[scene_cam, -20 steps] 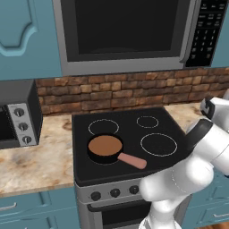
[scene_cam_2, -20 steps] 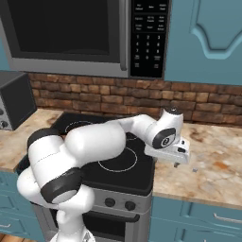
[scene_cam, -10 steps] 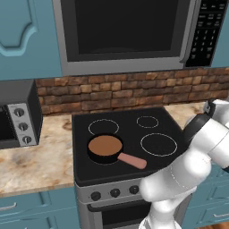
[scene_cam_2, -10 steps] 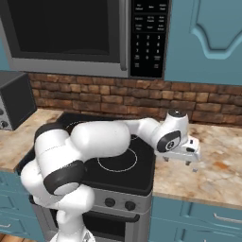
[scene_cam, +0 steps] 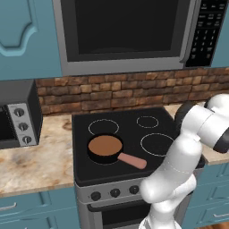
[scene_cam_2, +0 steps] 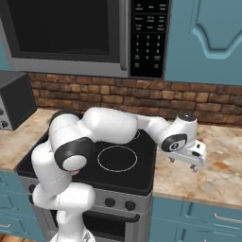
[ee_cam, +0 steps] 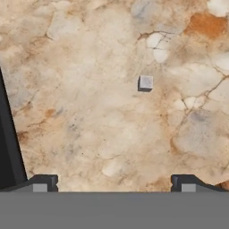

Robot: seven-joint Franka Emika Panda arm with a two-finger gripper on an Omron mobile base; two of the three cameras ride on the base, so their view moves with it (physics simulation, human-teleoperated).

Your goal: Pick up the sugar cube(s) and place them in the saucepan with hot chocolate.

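A small white sugar cube (ee_cam: 146, 82) lies alone on the mottled beige counter (ee_cam: 98, 120), ahead of my gripper (ee_cam: 114, 184) and a little to the right of its middle. The gripper is open, its two dark fingertips (ee_cam: 42, 183) set wide apart with nothing between them. From the right base view, the gripper (scene_cam_2: 182, 164) hangs just above the counter (scene_cam_2: 217, 175), right of the stove. The saucepan with hot chocolate (scene_cam: 105, 147), black with a salmon-pink handle (scene_cam: 132, 160), sits on the stove's front left burner, far from the gripper.
The black stovetop (scene_cam_2: 120, 163) has its edge showing as a dark strip (ee_cam: 6, 143) at the left of the hand view. A toaster oven (scene_cam: 15, 116) stands on the left counter. A microwave (scene_cam: 125, 31) hangs above the stove against a brick wall.
The arm has swung further right, carrying the open gripper off the stove's edge and out over the right counter. The saucepan has stayed put.
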